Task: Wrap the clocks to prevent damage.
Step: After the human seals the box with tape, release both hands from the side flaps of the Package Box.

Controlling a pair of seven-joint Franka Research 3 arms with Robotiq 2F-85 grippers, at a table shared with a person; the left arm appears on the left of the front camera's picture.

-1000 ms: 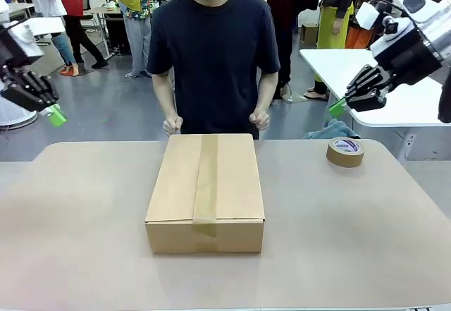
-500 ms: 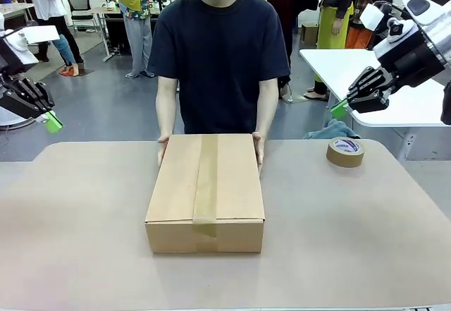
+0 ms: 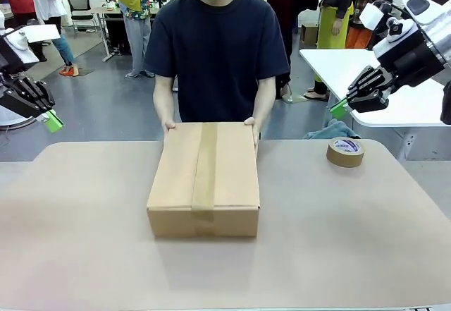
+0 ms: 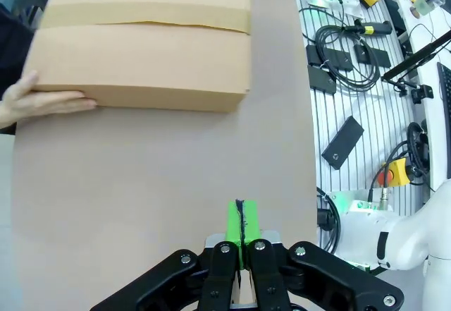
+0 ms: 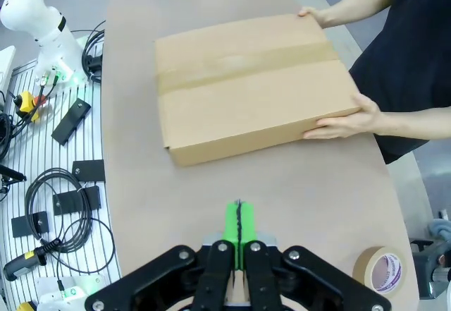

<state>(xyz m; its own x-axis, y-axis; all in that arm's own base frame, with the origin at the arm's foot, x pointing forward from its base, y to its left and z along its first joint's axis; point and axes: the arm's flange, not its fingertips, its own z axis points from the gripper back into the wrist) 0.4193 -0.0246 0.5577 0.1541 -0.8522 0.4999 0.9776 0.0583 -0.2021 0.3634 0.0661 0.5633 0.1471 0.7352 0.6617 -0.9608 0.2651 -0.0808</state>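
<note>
**One taped cardboard box held by a person, two robot grippers raised at the sides**

At far left in the front view, the left gripper [image 3: 51,119] hangs above the left part of the table, clear of everything; its green pads [image 4: 241,221] are pressed together with nothing between them. In the middle of the table sits one brown cardboard box [image 3: 204,177], sealed by a single strip of tan tape [image 3: 204,166] running along its top and down the near face. No clocks can be seen; the box is closed. No writing can be read on it. A person in a dark T-shirt stands at the far edge, one hand [image 3: 170,125] on the box's far left corner and the other hand [image 3: 249,122] on its far right corner. To the right, well apart from the box, lies one roll of brown packing tape [image 3: 345,151]; its core carries a printed label too small to read. At far right, the right gripper [image 3: 340,106] hangs above the table's far right corner, fingers likewise closed on nothing.
</note>
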